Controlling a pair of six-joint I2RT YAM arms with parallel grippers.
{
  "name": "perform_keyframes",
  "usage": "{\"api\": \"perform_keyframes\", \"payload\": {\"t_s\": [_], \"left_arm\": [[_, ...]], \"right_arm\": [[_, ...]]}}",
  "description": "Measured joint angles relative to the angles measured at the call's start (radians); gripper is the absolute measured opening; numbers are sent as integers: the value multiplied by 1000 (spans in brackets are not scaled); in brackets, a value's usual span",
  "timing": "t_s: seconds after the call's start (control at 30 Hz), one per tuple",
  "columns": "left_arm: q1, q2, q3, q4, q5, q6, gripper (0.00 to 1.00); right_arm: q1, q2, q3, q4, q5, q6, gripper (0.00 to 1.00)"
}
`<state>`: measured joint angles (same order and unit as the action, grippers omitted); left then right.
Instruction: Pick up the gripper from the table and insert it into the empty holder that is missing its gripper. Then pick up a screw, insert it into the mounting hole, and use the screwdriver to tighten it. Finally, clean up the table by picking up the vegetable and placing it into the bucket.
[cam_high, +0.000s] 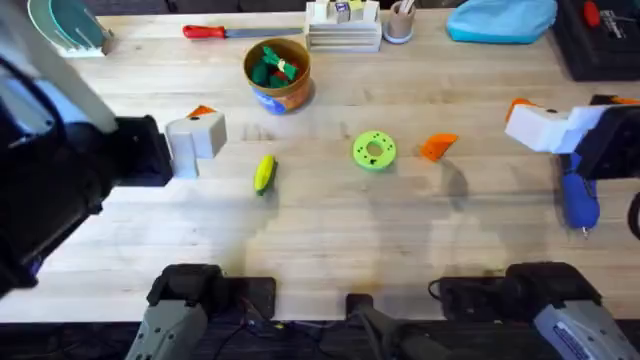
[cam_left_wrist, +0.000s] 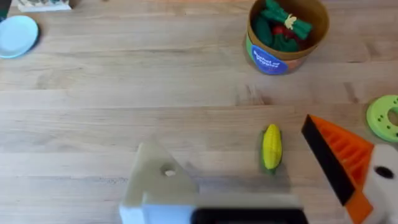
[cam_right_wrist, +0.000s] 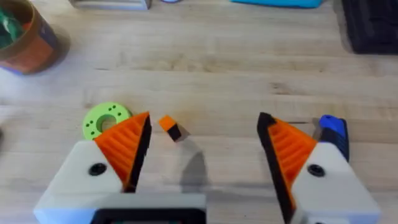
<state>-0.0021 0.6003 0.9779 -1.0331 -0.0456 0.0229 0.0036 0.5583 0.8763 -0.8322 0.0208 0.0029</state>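
Both jaws stand wide apart and hold nothing. The right gripper (cam_right_wrist: 202, 149) shows two orange ribbed pads spread well apart over bare wood. The left gripper (cam_left_wrist: 249, 180) has one orange pad and, opposite it, a bare cream holder (cam_left_wrist: 158, 183) with its mounting hole showing: that is the finger short of its tip.

Going by size from where I stand, the table (cam_high: 330, 240) is the biggest thing. On it the bucket (cam_high: 277, 72) sits toward twelve o'clock, already holding green toy vegetables. The blue screwdriver (cam_high: 579, 200) lies out at three o'clock, just under the right arm. A green disc (cam_high: 374, 150) rests near the centre, and the corn cob (cam_high: 263, 174) lies toward nine o'clock of it, close to the left gripper. Smallest is the loose orange gripper tip (cam_high: 438, 146), just beside the disc at its three o'clock side; the right wrist view has it between and beyond the right fingers.

I would judge the task barely begun, with the pickup in hand. To do it well, the right arm should come straight down over the wedge and close on its flat sides, not its slope, so it does not squirt out. It should grip low and keep clear of the disc.
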Motion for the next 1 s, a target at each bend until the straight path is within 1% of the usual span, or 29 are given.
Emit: {"api": "perform_keyframes", "payload": {"t_s": [0.2,0.4,0.5,0.6,0.67,0.7,0.77,0.9,0.93,1.0], "left_arm": [[0,99,10,-54,11,4,993],[0,200,-8,-56,117,-2,995],[-3,261,-55,-42,165,-5,995],[-18,306,-136,15,188,-23,996],[-44,319,-196,68,194,-57,951],[-62,322,-218,85,198,-73,902],[-103,322,-248,103,204,-96,749],[-172,322,-257,112,202,-118,139],[-187,322,-257,113,195,-120,31],[-202,322,-257,115,188,-125,8]], "right_arm": [[0,17,4,-11,0,0,991],[0,17,4,-17,0,0,991],[0,17,4,-18,0,0,989],[0,17,4,-18,0,0,991],[0,17,4,-18,0,0,992],[0,17,4,-18,0,0,990],[0,17,4,-18,0,0,991],[0,17,4,-18,0,0,991],[0,17,4,-18,0,0,992],[0,17,4,-18,0,0,991]]}}
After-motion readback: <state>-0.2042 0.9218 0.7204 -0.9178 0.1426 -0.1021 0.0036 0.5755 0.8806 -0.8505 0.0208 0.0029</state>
